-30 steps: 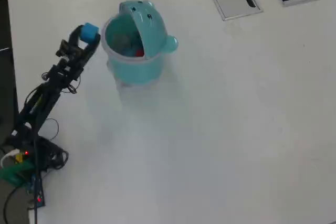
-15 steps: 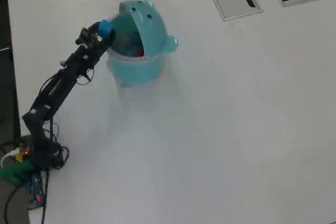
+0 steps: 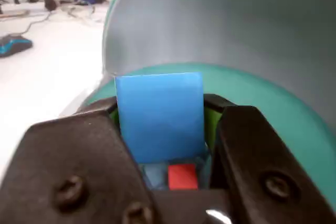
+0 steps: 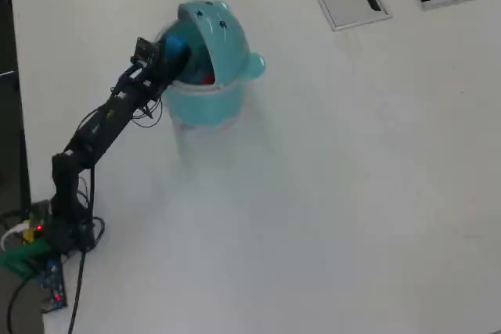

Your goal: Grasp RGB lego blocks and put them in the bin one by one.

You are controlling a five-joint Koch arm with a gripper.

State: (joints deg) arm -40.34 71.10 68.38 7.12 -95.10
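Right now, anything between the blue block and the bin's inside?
Nothing visible. The tool holds the blue block over the bin opening, inside the rim in the overhead view. Below it the wrist view shows the red block and a light blue item on the bin floor; the raised flap stands behind, not in the drop path.

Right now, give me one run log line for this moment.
end effector: shut on blue block | position: above bin opening | in bin: red block visible | release: not yet
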